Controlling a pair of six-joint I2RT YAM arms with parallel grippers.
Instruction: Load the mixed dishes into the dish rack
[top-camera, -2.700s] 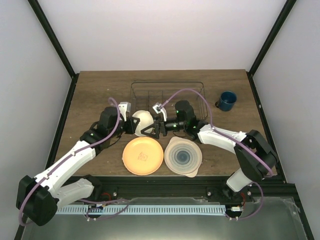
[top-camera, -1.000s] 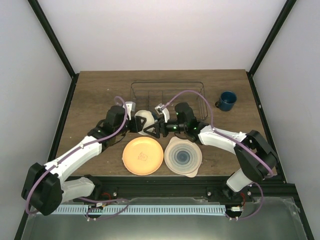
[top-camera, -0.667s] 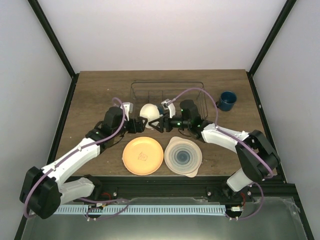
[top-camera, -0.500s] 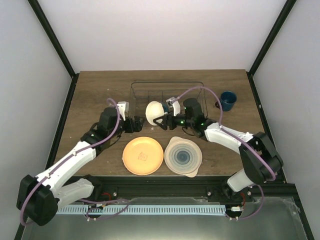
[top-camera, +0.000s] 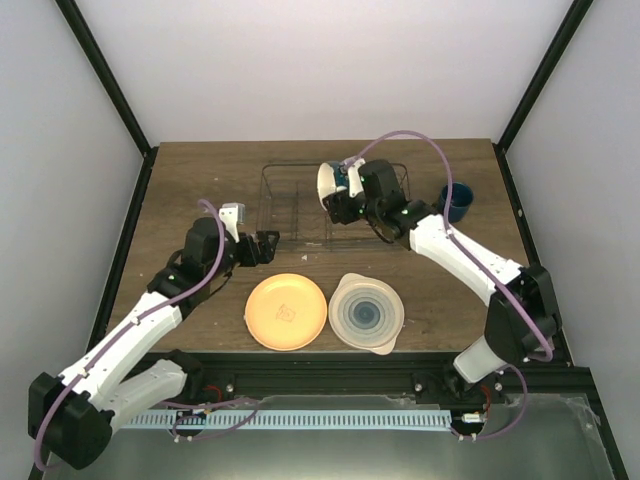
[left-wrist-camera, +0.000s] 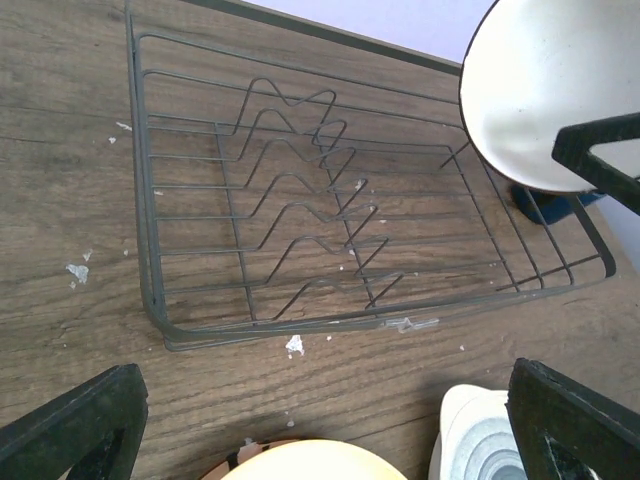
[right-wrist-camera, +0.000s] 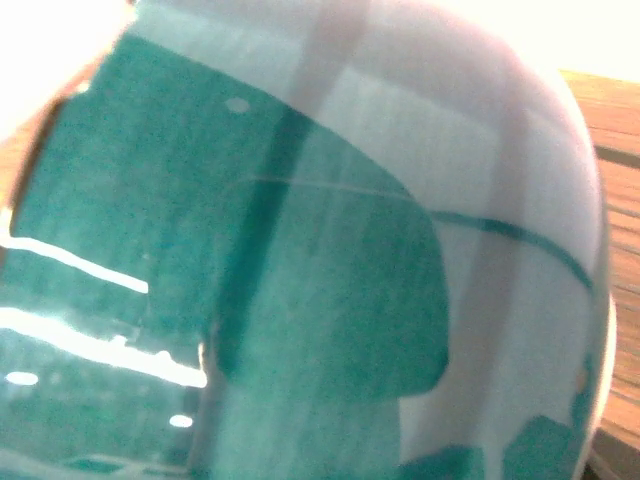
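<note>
The small white bowl (top-camera: 328, 182) hangs tilted above the dish rack (top-camera: 285, 205), pinched at its rim by the right pincer (top-camera: 343, 193). The left wrist view shows its white inside. The right wrist view shows only a glossy teal-and-white curve. The left pincer (top-camera: 264, 247) is spread wide, with the rack ahead of it.

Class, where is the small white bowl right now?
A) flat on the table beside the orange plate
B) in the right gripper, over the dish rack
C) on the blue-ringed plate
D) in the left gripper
B: the right gripper holds the small white bowl tilted over the dish rack; the left gripper is open and empty.
</note>
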